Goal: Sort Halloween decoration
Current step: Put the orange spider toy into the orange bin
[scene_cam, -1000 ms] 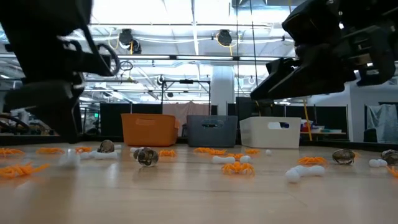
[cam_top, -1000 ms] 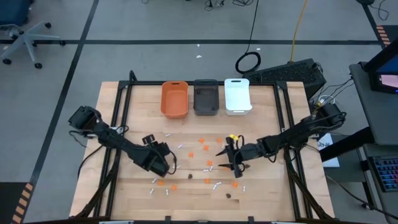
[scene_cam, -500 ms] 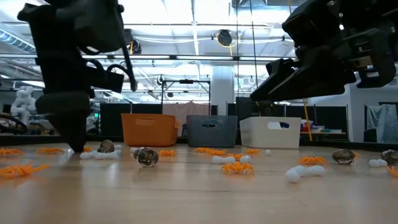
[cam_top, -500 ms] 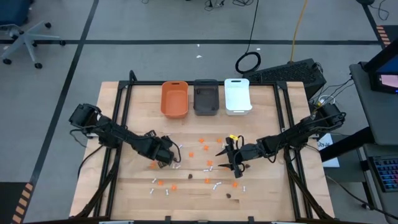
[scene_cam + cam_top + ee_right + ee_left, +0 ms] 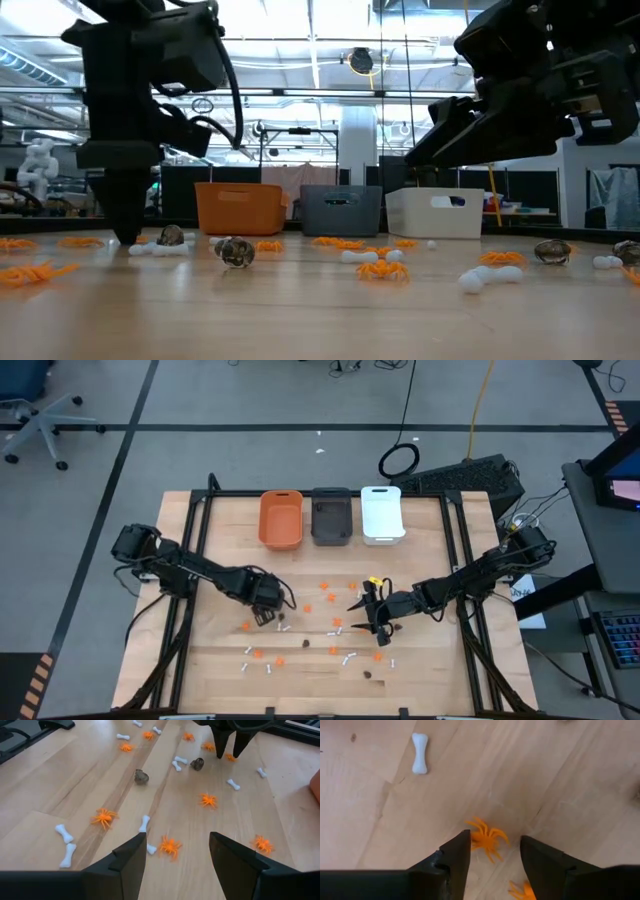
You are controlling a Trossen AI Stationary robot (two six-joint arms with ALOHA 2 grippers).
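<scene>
Pale wooden planks form the table (image 5: 210,660), strewn with tiny orange plastic spiders (image 5: 170,845), small white plastic bones (image 5: 419,753) and dark lumps (image 5: 141,776). Over one orange spider (image 5: 487,837), the left tool (image 5: 492,857) hangs partly open and empty, fingers straddling it. Near the table's middle, the right tool (image 5: 175,852) waits, half open and empty. No writing is readable. Bare wood lies toward the near edge.

No text, label, brand, number or sign can be read in any of the views.
</scene>
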